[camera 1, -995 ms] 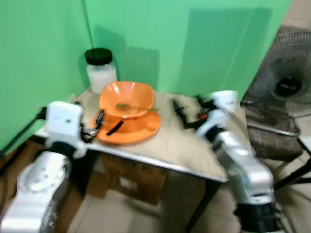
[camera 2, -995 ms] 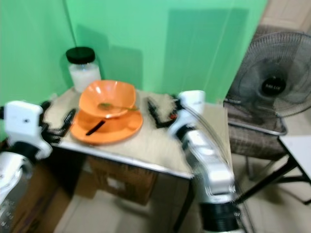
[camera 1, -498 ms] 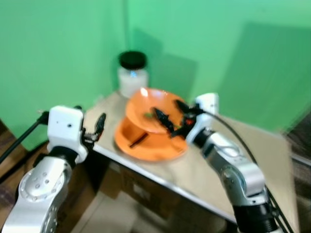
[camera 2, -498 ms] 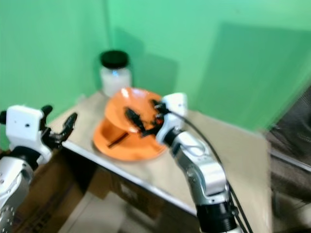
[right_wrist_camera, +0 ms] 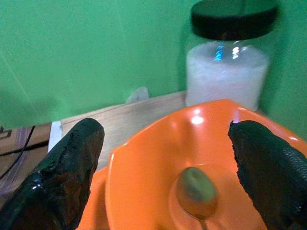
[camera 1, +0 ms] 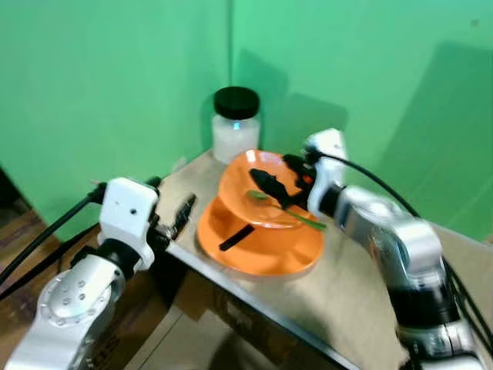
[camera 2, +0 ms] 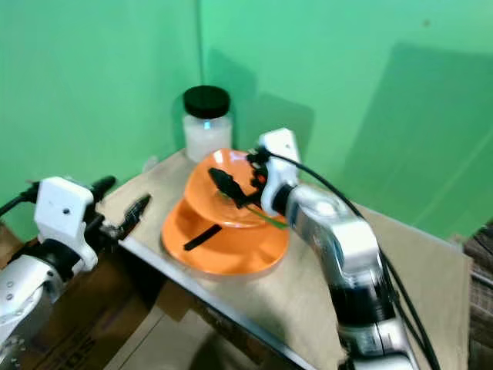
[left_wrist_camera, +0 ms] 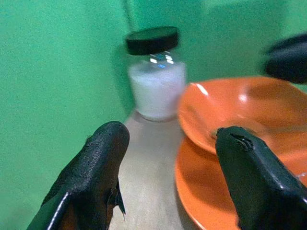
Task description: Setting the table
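The right gripper (camera 1: 271,176), fingers spread, hovers over the orange bowl (camera 1: 266,194) holding a green spoon (right_wrist_camera: 194,191), stacked on the orange plate (camera 1: 262,250), while the left gripper (camera 1: 181,216) waits, released, at the table (camera 1: 347,308) edge.

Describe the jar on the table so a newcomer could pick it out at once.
Start at the wooden table in the corner of the green walls. At its far corner, behind the orange bowl stacked on the orange plate, stands the jar. It is the one clear container, filled with white, under a black lid.
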Controlling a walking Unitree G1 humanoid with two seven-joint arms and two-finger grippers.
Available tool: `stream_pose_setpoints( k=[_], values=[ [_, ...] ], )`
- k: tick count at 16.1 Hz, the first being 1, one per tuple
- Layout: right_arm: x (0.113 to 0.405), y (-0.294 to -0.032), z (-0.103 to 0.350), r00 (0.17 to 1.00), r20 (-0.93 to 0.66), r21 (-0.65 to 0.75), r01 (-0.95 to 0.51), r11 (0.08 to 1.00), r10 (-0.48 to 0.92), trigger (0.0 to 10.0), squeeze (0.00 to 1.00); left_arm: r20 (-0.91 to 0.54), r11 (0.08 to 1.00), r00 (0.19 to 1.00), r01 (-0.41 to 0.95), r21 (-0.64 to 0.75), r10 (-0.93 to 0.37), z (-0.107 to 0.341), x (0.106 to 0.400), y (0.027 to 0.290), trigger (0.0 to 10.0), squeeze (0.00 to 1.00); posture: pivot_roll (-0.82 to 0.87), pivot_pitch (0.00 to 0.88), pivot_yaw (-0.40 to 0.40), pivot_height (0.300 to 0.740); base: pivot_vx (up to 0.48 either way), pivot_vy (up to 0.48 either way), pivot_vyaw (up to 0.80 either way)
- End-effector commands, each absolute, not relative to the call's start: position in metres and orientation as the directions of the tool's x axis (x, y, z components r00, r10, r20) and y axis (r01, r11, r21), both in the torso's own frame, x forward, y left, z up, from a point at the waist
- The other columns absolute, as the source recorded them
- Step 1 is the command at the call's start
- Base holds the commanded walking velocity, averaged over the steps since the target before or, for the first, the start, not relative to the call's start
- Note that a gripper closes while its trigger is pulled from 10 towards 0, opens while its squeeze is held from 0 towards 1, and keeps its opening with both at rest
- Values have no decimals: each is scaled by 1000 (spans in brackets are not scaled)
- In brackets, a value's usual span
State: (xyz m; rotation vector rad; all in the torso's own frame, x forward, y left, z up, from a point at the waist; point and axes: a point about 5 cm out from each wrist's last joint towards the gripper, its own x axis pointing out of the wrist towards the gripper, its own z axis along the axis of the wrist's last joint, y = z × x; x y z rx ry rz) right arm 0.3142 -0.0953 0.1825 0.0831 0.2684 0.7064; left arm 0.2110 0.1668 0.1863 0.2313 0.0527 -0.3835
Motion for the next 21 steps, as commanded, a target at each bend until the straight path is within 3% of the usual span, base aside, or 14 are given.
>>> stream_pose_setpoints(
  k=[1,4,5,6,7,8,10,11,13,14,15,16,21],
  values=[
    [318,-98,181,723,-280,173,-609,774,631,10000,1000,-101,867,895,446,221,-434,188,210,164,10000,0,24,0,-18,740,0,0,0],
    [329,-94,184,678,-427,164,-592,789,598,10000,1000,-211,762,800,600,243,-562,184,205,169,10000,0,7,0,-16,740,0,0,0],
    [332,-92,182,635,-517,162,-586,794,574,10000,400,-251,718,756,654,239,-604,183,204,173,10000,0,2,0,-15,740,0,0,0],
    [334,-91,182,605,-560,168,-587,792,567,10000,0,-275,689,727,685,235,-629,182,203,176,10000,0,0,0,-11,740,0,0,0],
    [335,-90,179,579,-602,155,-592,791,551,10000,0,-306,661,697,715,227,-649,181,202,180,10000,0,-2,0,-11,740,0,0,0],
    [335,-91,178,569,-621,143,-593,792,538,8941,0,-322,644,680,731,225,-659,180,201,181,10000,0,-2,0,-11,740,0,0,0],
    [334,-90,169,519,-683,135,-602,787,514,4392,0,-364,610,638,766,203,-679,179,198,186,10000,0,-5,0,-6,740,0,0,0],
    [332,-90,164,486,-717,128,-612,780,499,3529,0,-372,601,625,775,193,-686,179,196,187,10000,0,-7,0,-6,740,0,0,0],
    [331,-89,158,472,-746,107,-611,784,470,3255,0,-377,593,614,784,186,-694,179,194,188,10000,0,-5,0,-8,740,0,0,0],
    [334,-89,157,478,-751,96,-602,792,455,2627,0,-379,587,608,789,183,-698,179,194,188,10000,0,-4,0,-8,740,0,0,0],
    [336,-89,156,484,-753,83,-602,794,445,941,0,-381,584,604,791,182,-700,179,193,189,10000,0,-3,0,-10,740,0,0,0],
    [337,-88,157,489,-751,81,-598,797,444,353,0,-381,582,602,793,180,-701,179,193,189,10000,0,-3,0,-11,740,0,0,0],
    [340,-87,158,497,-747,77,-596,800,442,0,0,-384,579,598,796,177,-704,179,192,190,10000,0,-1,0,-14,740,0,0,0]
  ],
)
